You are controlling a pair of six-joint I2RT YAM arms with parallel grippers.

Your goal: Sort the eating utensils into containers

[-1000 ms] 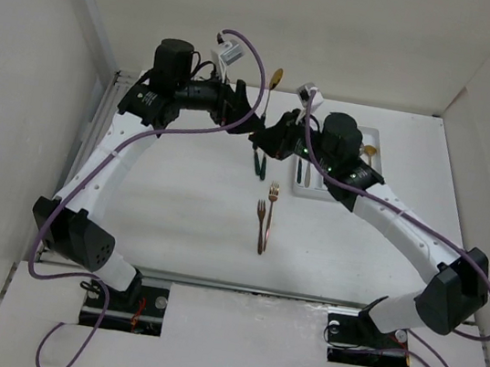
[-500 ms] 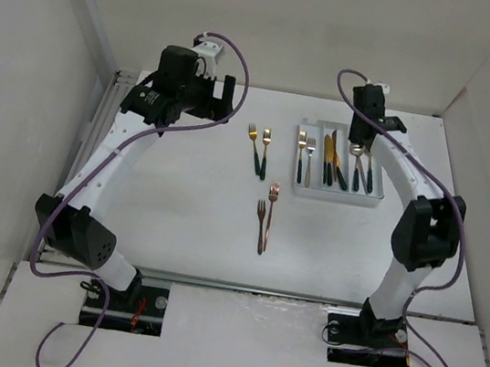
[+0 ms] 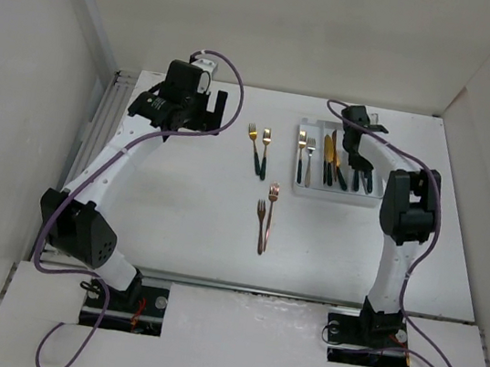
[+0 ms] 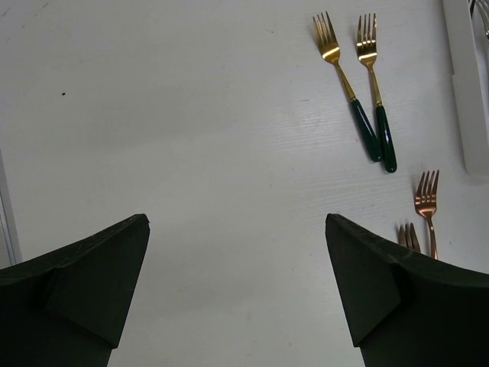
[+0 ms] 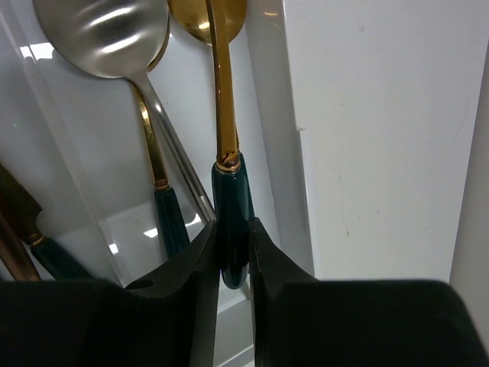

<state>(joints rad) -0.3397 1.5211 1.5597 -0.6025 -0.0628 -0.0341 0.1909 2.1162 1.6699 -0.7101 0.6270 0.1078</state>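
Right wrist view showed us the right gripper (image 5: 233, 233) pinched narrow on a slim gold spoon (image 5: 221, 99) by its dark green handle. The bowl pointed ahead of the fingers, along the outer wall of the white rectangular plastic tray (image 5: 269, 115). A silver spoon (image 5: 103, 30) lay ahead to its left. We saw the left gripper (image 4: 237, 252) spread wide and empty over the white worktop (image 4: 191, 153). Two green-handled gold forks (image 4: 350, 95) and two copper-rose forks (image 4: 426, 202) lay ahead to its right.

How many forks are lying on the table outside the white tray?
4. A gold fork and a second gold fork lie side by side left of the white tray; a copper fork and a second copper fork lie closer to the robot. None seems hidden.
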